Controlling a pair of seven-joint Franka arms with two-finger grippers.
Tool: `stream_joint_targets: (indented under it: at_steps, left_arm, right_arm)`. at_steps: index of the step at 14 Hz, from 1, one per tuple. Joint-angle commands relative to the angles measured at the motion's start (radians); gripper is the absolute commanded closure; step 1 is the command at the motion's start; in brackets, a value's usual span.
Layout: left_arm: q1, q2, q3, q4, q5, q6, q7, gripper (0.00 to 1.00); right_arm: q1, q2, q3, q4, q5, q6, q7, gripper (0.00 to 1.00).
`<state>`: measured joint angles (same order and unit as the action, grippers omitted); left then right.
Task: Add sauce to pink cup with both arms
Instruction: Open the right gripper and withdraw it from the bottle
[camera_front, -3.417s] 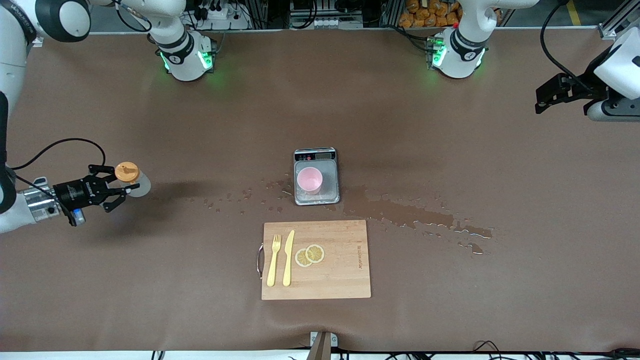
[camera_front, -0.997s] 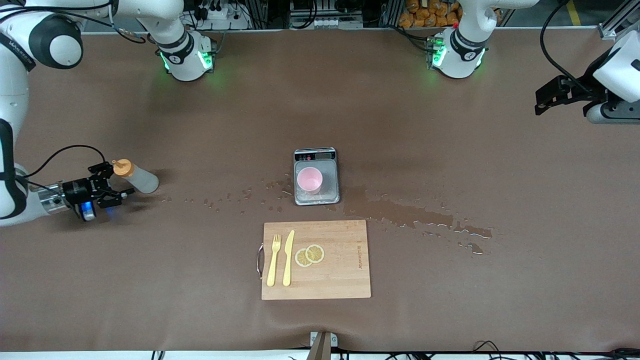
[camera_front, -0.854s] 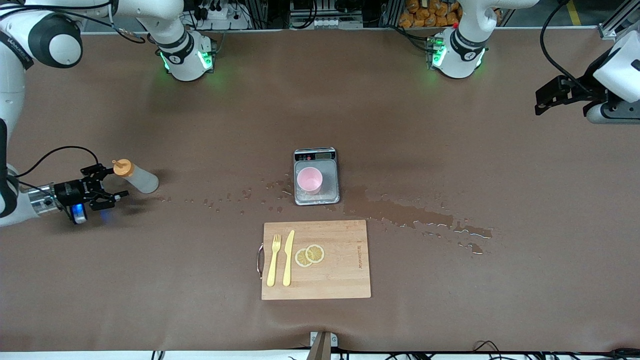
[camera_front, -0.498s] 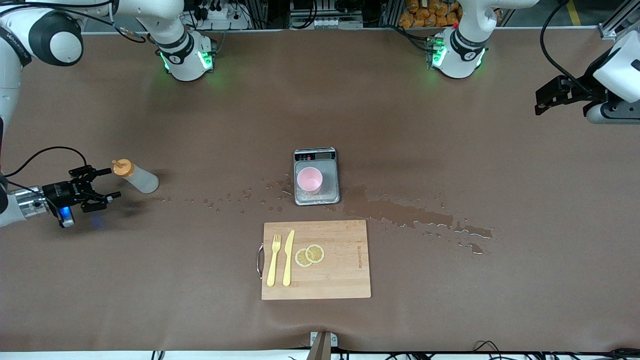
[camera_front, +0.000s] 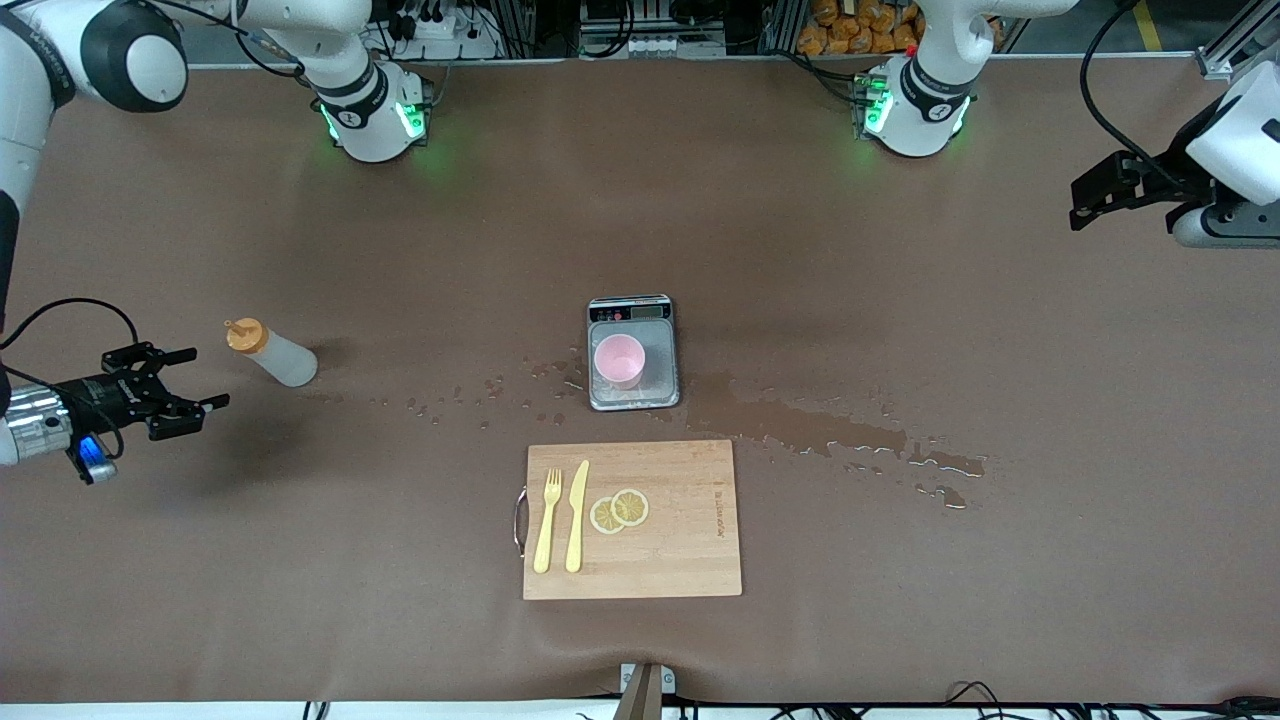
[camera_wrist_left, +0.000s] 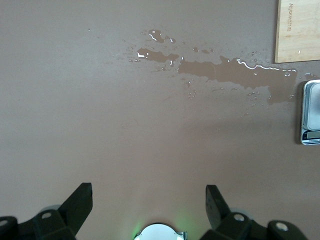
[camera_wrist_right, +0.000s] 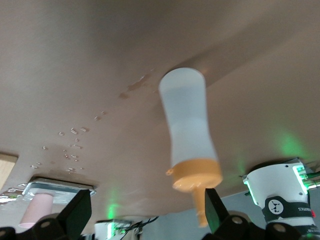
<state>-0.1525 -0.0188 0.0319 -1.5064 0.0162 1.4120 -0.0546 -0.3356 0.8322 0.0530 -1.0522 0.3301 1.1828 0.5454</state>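
Sauce (camera_front: 272, 357): translucent whitish squeeze bottle, orange nozzle cap, standing upright on desk (camera_front: 300, 560) toward the right arm's end, long axis vertical, nozzle up. Right gripper (camera_front: 178, 382) just beside it, apart, fingers spread, empty. Pink cup (camera_front: 619, 360) sits on grey scale (camera_front: 632, 352) at desk centre, partly cut off in right wrist view. Left gripper (camera_front: 1082, 200) waits over desk edge at the left arm's end, fingers wide apart.

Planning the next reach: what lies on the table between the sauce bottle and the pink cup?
In the front view, only scattered liquid droplets lie between the sauce bottle and the pink cup, which sits on the grey scale.
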Motion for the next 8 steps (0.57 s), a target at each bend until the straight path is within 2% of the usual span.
stream_joint_targets:
  at_steps: [1,4,8]
  left_arm:
    - [0.004,0.000,-0.003,0.005,0.021,0.007,0.006,0.00]
    - [0.005,0.002,-0.003,0.005,0.019,0.007,0.006,0.00]
    - [0.005,0.007,-0.001,0.006,0.019,0.007,0.006,0.00]
  right_arm:
    - [0.055,-0.060,-0.002,0.000,-0.031,-0.008,0.016,0.00]
    - [0.087,-0.100,-0.001,-0.002,-0.040,-0.008,0.008,0.00]
    - [0.222,-0.203,0.008,-0.011,-0.150,-0.008,-0.046,0.00]
